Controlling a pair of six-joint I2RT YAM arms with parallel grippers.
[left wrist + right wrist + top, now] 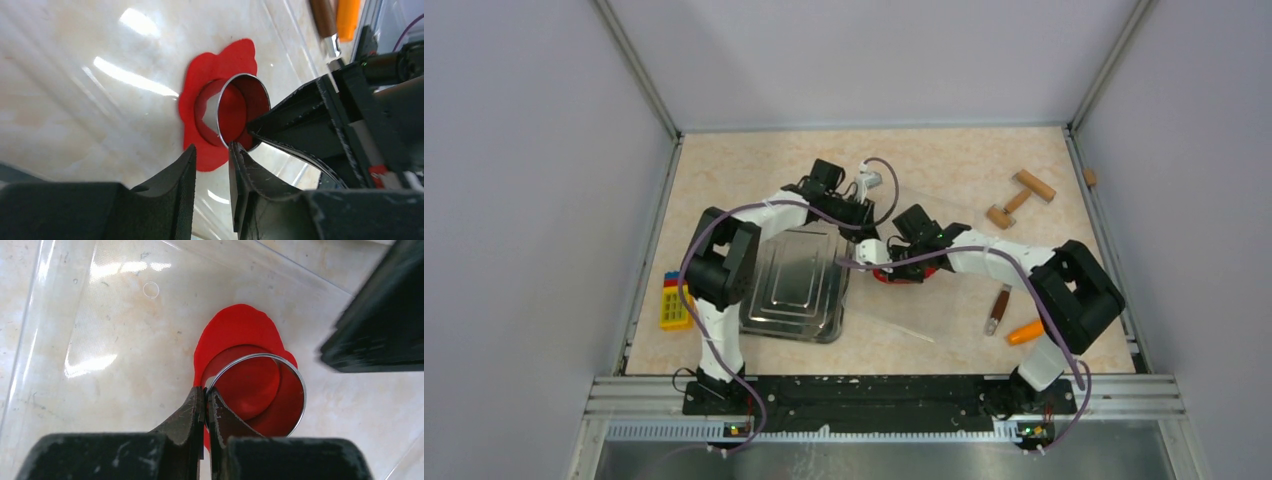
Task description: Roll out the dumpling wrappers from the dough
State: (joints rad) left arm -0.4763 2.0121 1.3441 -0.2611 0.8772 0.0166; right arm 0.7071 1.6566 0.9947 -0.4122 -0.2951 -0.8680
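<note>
Desk (944, 160) carried flattened dough (239, 325), cutter (291, 405) seated in it.
Right pincer (205, 392) pinched cutter; left pincer (212, 147) gaped empty; wrapper (247, 385) not yet freed.

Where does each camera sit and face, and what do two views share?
Top external: above and behind the bases, looking down on the table; left arm and right arm show.
Left wrist: on the left arm, looking along the open left end effector at dough under a ring cutter.
Right wrist: on the right arm, looking down past the right end effector, pinching the cutter's rim.
Shared: both wrist views show cutter and dough.
</note>
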